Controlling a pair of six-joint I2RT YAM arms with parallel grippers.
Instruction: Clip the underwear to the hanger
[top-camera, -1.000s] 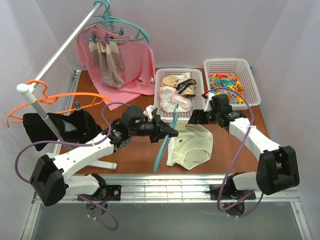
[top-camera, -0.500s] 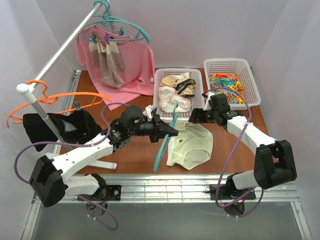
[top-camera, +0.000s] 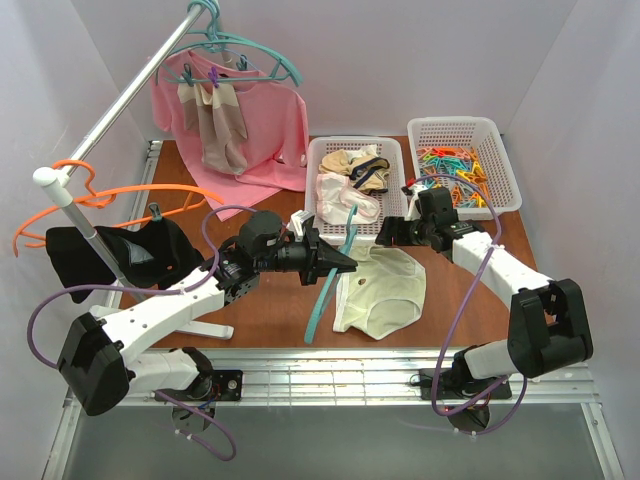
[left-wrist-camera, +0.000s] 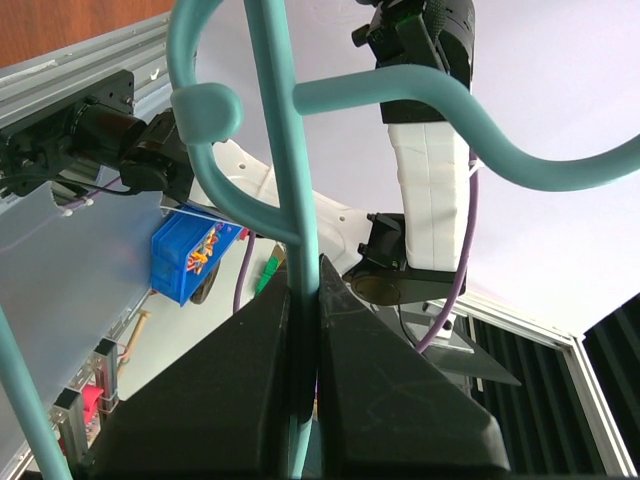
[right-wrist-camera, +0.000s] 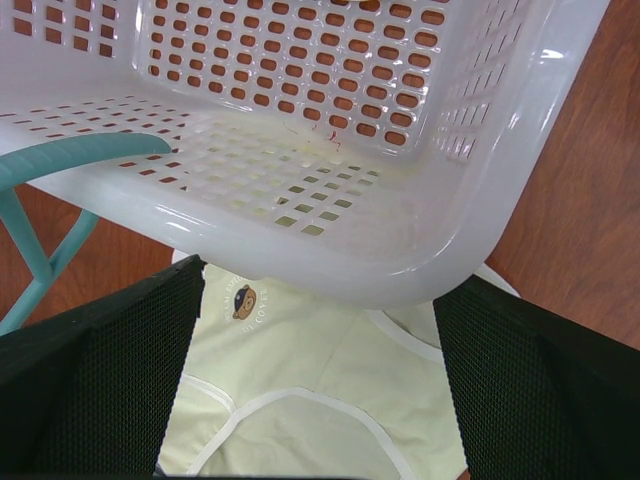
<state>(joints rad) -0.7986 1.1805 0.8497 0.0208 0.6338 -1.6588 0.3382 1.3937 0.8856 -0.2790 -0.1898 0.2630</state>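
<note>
The pale cream-yellow underwear (top-camera: 385, 292) lies flat on the brown table near the front. In the right wrist view (right-wrist-camera: 320, 400) it shows a small bear print. My left gripper (top-camera: 342, 265) is shut on a bar of the teal hanger (top-camera: 325, 290), which slants from the basket down past the underwear's left edge. The left wrist view shows the hanger's bar (left-wrist-camera: 275, 120) pinched between my left gripper's (left-wrist-camera: 305, 295) black fingers. My right gripper (top-camera: 385, 236) is open and empty, its fingers (right-wrist-camera: 100, 380) spread wide above the underwear's far edge.
A white basket (top-camera: 325, 150) of garments, among them pink-and-white underwear, stands just behind the underwear; its wall fills the right wrist view (right-wrist-camera: 330, 210). A white basket (top-camera: 490, 135) of coloured pegs stands at the back right. An orange hanger (top-camera: 100, 195) and a black garment (top-camera: 120, 250) hang at the left.
The right forearm has shifted a little left; its gripper stays open over the underwear's far edge. The left gripper still holds the hanger in the same place.
</note>
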